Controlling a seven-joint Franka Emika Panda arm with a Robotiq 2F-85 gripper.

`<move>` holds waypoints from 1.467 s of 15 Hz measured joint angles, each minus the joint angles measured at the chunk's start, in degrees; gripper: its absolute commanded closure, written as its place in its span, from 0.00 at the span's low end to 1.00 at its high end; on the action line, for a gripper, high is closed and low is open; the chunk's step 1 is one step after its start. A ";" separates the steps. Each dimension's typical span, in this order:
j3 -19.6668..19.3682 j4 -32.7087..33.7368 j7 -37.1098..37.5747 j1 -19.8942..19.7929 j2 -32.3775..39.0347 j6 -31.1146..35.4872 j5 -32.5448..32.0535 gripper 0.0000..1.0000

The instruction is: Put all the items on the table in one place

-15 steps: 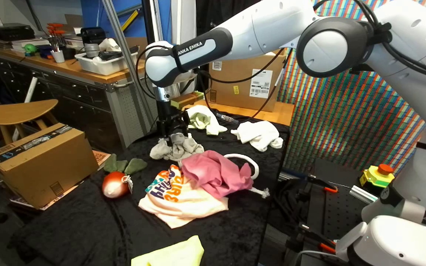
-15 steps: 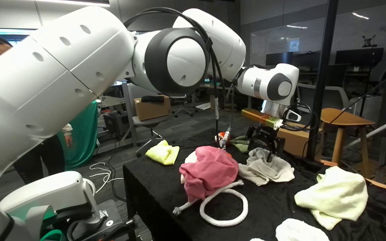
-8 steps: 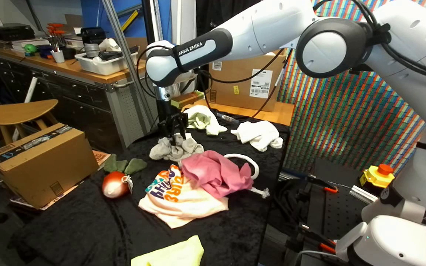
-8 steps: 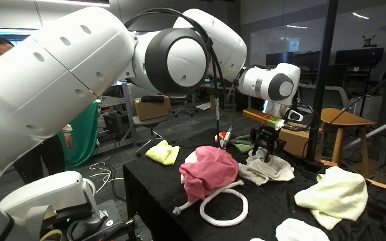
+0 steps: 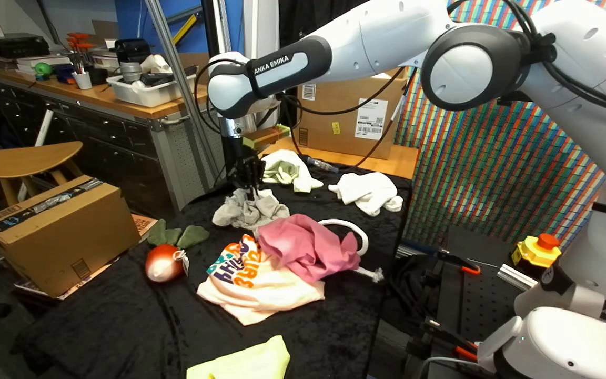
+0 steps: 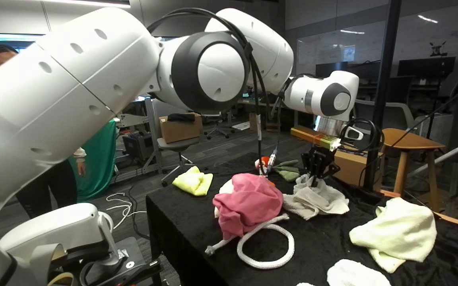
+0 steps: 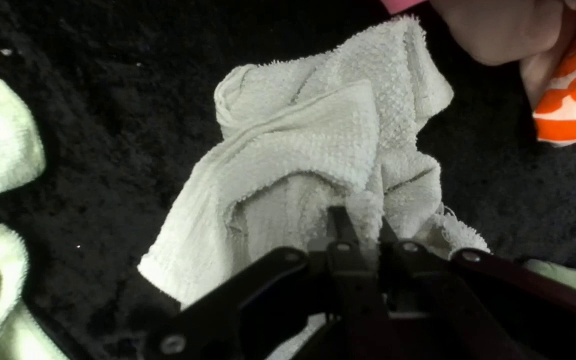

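The gripper (image 7: 362, 220) has narrowed on a raised fold of the grey cloth (image 7: 308, 115), which shows between its fingertips. Most of that cloth still rests on the table in both exterior views. Next to it lie a pink cloth (image 6: 249, 202) and a peach cloth with coloured letters (image 5: 271, 300), partly overlapped by the pink one. A white rope (image 6: 290, 246) curls beside them. Pale green cloth (image 6: 396, 230) and white cloth (image 5: 369, 192) lie at the far end. A yellow cloth (image 5: 245, 363) and a red onion-like toy (image 5: 163, 263) with green leaves are apart from the pile.
Black fabric covers the table (image 5: 140, 337). Behind its far end stands a large cardboard box (image 5: 342, 121); another box (image 5: 61, 231) sits on the floor alongside. A metal post (image 5: 177, 84) rises near the arm, and cables hang from the arm.
My gripper's fingers have come together from wide apart, catching a fold of the grey cloth. The hand has shifted very slightly; the other items have stayed put.
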 measured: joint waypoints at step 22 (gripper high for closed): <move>7.66 -24.43 -28.96 -4.68 -29.92 -2.13 13.59 0.91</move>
